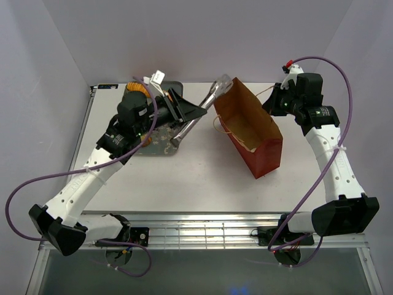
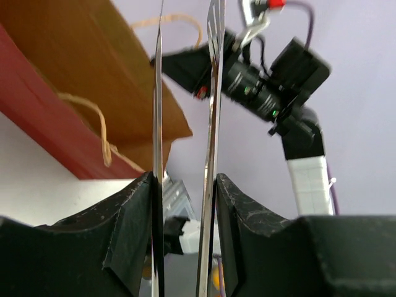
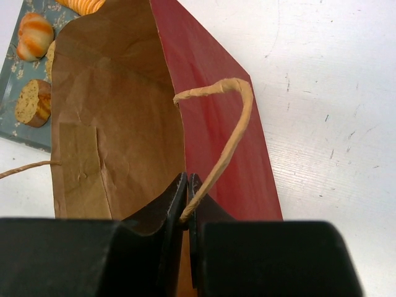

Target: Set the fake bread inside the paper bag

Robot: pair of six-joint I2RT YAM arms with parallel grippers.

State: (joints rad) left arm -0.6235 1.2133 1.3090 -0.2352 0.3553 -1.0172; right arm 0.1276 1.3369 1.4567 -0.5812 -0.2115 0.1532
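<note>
The right gripper [image 3: 187,185] is pinched shut on the rim and string handle [image 3: 238,117] of the paper bag [image 3: 111,124], evidently so the mouth is held agape. The tongs [image 2: 213,93] are clamped in the left gripper [image 2: 184,185], their blades apart with nothing seen between them and their tips at the bag's eleven o'clock corner. The bread [image 3: 34,34] lies on the tray [image 3: 15,68] at the bag's nine o'clock.
</note>
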